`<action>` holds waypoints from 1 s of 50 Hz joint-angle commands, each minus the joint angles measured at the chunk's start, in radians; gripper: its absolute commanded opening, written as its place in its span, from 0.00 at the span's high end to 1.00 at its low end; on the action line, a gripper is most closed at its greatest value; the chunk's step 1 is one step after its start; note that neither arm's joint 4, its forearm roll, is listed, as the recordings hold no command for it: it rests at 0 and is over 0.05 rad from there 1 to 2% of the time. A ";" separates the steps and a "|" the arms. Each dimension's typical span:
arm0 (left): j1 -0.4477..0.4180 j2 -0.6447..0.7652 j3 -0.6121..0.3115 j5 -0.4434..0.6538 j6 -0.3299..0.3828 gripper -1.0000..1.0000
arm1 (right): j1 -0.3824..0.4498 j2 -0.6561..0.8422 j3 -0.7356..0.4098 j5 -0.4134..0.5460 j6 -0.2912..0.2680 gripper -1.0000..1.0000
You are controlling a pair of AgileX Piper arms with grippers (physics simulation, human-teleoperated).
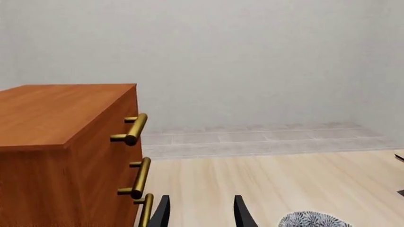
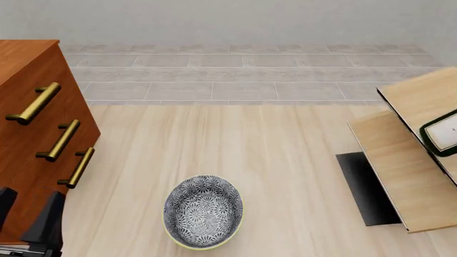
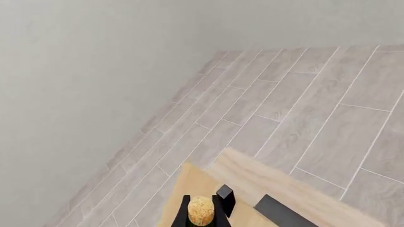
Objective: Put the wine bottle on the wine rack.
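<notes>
Left claw [image 2: 29,222]: mine, low beside cabinet [image 2: 29,107], fingers apart, nothing between. Bowl [image 2: 203,211]: on surface [image 2: 286,160]. Right claw [image 3: 205,205]: mine, clamped around bottle [image 2: 442,132] neck below cork [image 3: 201,210]. Bottle lies on rack [image 2: 400,160], far right.

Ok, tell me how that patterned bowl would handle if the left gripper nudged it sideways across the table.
The bowl sits upright, low and wide, on the smooth wooden table, so it would probably slide rather than tip. It looks like glazed ceramic: likely rigid, fairly heavy for its size and slick to grip. Its rounded wall might turn an off-centre push aside.
</notes>
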State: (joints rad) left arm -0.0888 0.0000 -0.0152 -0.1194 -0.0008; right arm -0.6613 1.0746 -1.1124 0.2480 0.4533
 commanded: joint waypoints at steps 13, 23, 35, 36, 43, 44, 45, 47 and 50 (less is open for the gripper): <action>0.001 0.000 0.010 -0.003 -0.003 0.00 | -0.038 0.114 0.099 -0.056 0.012 1.00; 0.002 0.000 0.012 -0.002 -0.007 0.00 | -0.065 0.152 0.092 -0.070 -0.003 1.00; 0.001 0.000 0.014 0.000 -0.010 0.00 | -0.102 0.191 0.088 -0.092 -0.022 1.00; 0.001 0.000 0.014 0.000 -0.010 0.00 | -0.102 0.193 0.089 -0.094 -0.023 1.00; 0.002 0.000 0.015 -0.002 -0.009 0.00 | -0.116 0.219 0.093 -0.114 -0.033 1.00; 0.003 0.000 0.015 -0.001 -0.009 0.00 | -0.116 0.220 0.094 -0.115 -0.034 1.00; 0.002 0.000 0.015 -0.001 -0.008 0.00 | -0.118 0.222 0.095 -0.116 -0.033 1.00; 0.002 0.000 0.015 -0.001 -0.007 0.00 | -0.118 0.228 0.098 -0.122 -0.035 1.00; 0.004 0.000 0.015 -0.001 -0.008 0.00 | -0.119 0.229 0.102 -0.125 -0.035 1.00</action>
State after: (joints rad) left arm -0.0867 0.0000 -0.0011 -0.1205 -0.0088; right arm -0.7815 1.2587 -1.0654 0.1201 0.4015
